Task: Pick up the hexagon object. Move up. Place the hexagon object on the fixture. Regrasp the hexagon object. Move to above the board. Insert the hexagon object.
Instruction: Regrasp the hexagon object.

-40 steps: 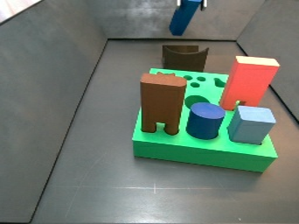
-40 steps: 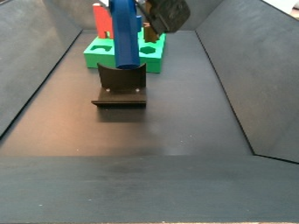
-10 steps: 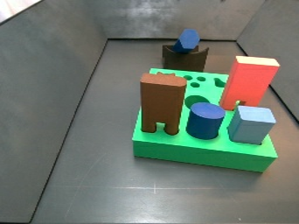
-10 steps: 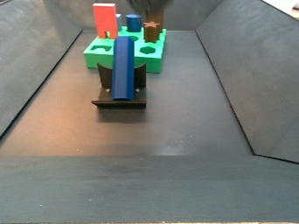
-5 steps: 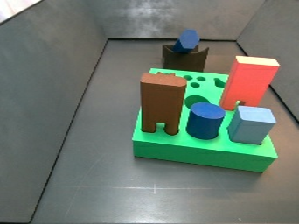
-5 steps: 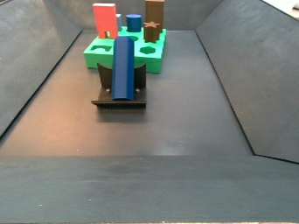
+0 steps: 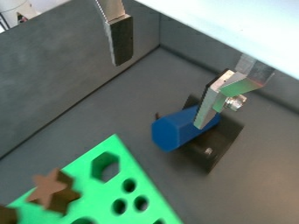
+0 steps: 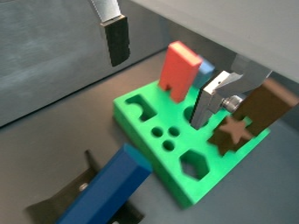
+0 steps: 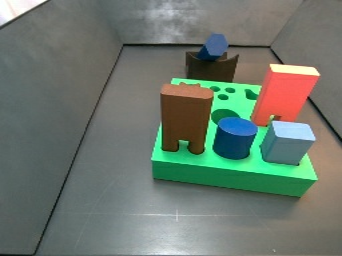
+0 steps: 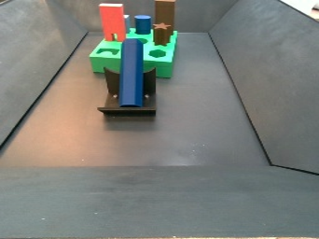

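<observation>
Already set down, the hexagon bar (image 10: 132,69) lies in the fixture (image 10: 129,101) beside the green board (image 9: 214,165). Spread wide and empty, the gripper (image 7: 176,57) hangs above it in both wrist views. Regrasping, carrying over and insertion remain.

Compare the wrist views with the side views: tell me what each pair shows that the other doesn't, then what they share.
Only the wrist views show the claw, open and empty above the blue bar; its silver fingers appear there too. Only the side views show the short blue cylinder on the green board. Both pairs show the bar lying in the fixture, plus the board and red block.
</observation>
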{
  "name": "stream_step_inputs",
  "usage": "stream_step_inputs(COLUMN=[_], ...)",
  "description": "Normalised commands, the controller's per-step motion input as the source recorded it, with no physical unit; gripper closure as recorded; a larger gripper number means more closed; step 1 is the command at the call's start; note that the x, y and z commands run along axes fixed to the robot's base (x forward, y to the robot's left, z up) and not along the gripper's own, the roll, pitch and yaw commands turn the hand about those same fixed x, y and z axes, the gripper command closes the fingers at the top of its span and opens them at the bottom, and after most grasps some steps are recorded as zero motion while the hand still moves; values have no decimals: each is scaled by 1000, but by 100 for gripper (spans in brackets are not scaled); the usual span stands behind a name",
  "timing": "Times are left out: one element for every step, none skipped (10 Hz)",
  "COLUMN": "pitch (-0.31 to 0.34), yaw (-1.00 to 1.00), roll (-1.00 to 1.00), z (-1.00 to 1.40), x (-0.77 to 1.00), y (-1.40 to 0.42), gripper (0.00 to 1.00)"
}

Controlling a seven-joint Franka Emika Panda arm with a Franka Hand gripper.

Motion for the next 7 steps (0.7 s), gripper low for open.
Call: stream_step_inputs(pitch=[26,26,30,36,46,53,67], yaw=[53,54,55,57,60,62,67], roll=[1000,1000,1000,1000,1000,1000,1000], z=[10,13,14,12,10,5,5], x=[-3,2,3,5,17,33,51], y=[-17,-19,-18,-16,-20,-25,-27], gripper=[0,0,0,0,0,0,0])
